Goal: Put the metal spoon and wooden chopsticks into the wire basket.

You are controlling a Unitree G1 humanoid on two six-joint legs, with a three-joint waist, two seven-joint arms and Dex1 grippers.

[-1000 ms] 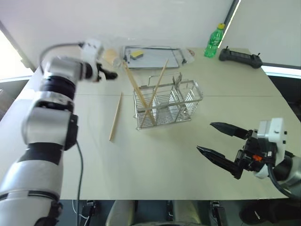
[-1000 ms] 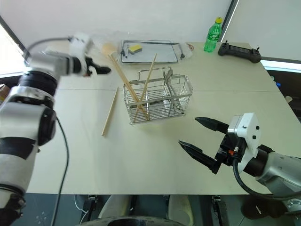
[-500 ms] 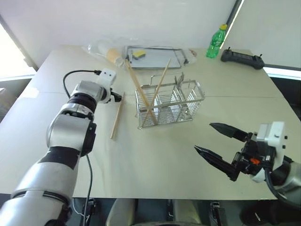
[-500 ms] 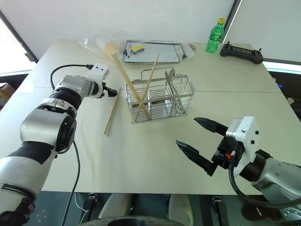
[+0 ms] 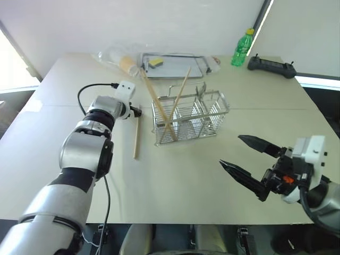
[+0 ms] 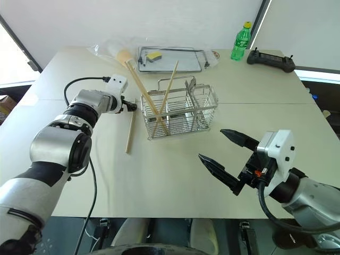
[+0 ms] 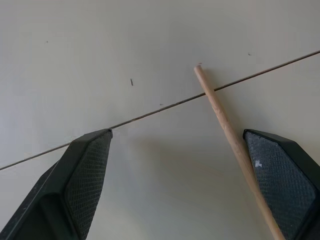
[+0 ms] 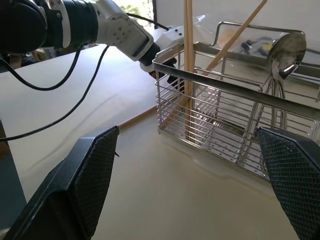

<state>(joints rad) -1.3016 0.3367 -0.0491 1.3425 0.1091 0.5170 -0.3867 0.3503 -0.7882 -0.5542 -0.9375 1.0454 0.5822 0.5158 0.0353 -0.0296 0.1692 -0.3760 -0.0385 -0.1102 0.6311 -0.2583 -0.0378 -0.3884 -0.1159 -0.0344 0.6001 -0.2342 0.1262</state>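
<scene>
Three chopsticks (image 5: pixel 169 106): crossed in wire basket (image 5: pixel 212 118)
Fourth chopstick (image 5: pixel 136 137): flat on table
Left gripper (image 7: pixel 175 165): spread, straddling it
Right gripper (image 5: pixel 249 162): spread, empty

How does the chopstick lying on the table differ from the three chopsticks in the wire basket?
The loose chopstick lies flat on the table, left of the wire basket, with the open left gripper straddling its end. The three basket chopsticks stand tilted, one crossing the other two, tips above the rim. All four are pale wood of similar length.

Beige table (image 5: pixel 175 175), wire basket (image 5: pixel 191 118), loose chopstick (image 5: pixel 136 138), tray (image 5: pixel 172 64), bottle (image 5: pixel 240 48)
</scene>
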